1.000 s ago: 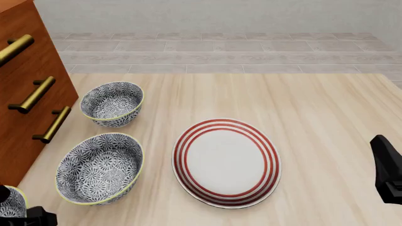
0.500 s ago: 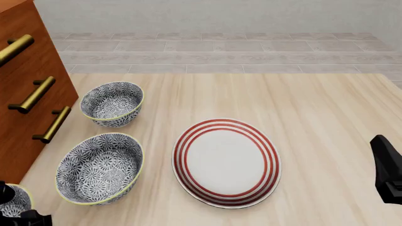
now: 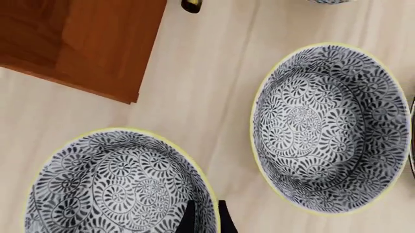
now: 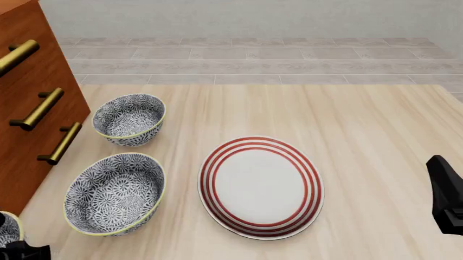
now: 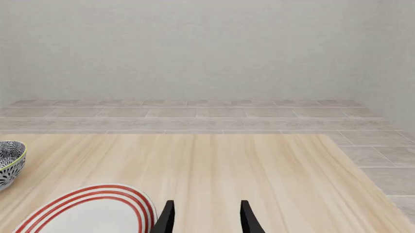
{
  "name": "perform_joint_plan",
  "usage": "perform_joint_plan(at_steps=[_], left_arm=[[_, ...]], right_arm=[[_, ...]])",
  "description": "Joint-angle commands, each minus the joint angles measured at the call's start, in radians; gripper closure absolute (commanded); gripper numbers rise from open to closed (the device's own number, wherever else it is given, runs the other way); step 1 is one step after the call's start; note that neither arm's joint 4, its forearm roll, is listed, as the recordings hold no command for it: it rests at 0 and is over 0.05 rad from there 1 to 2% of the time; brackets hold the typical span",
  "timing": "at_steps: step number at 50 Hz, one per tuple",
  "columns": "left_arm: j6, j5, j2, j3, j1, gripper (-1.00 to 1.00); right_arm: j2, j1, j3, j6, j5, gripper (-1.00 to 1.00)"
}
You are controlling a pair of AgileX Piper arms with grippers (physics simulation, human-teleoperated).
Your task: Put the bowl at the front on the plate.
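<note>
The bowl (image 4: 7, 230), navy-and-white flowered with a yellow-green rim, is mostly cut off at the front left corner of the front view. In the left wrist view the bowl (image 3: 116, 184) fills the lower part, and my left gripper (image 3: 206, 219) has one finger inside and one outside its rim, shut on it. The left gripper (image 4: 25, 252) barely shows in the front view. The white plate (image 4: 261, 187) with red rings lies flat mid-table, to the bowl's right. My right gripper (image 5: 206, 218) is open and empty near the right table edge, beside the plate (image 5: 84, 211).
Two more flowered bowls stand along the left: a middle one (image 4: 114, 193) (image 3: 331, 126) and a far one (image 4: 130, 119). A wooden cabinet (image 4: 29, 97) with brass handles borders the left side. The right arm (image 4: 445, 195) sits at the right edge.
The left gripper has slid left and toward the front edge of the front view. Less of the front bowl shows now; its rim has shifted left. The right arm has not moved.
</note>
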Motion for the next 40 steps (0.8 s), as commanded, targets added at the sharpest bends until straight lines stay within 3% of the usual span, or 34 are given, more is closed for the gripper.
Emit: perform_joint_plan(at_steps=[1,12,40], left_arm=[[0.020,0.109,-0.053,-0.050,-0.006,1.00],[0.058,0.187,-0.080,-0.134,0.010,1.00],[0.060,0.344,-0.134,-0.334,-0.011,1.00]], right_arm=[[-0.013,0.000,-0.001,0.000,0.013,-1.00],[-0.013,0.000,-0.001,0.000,0.013,-1.00],[-0.013,0.000,-0.001,0.000,0.013,-1.00]])
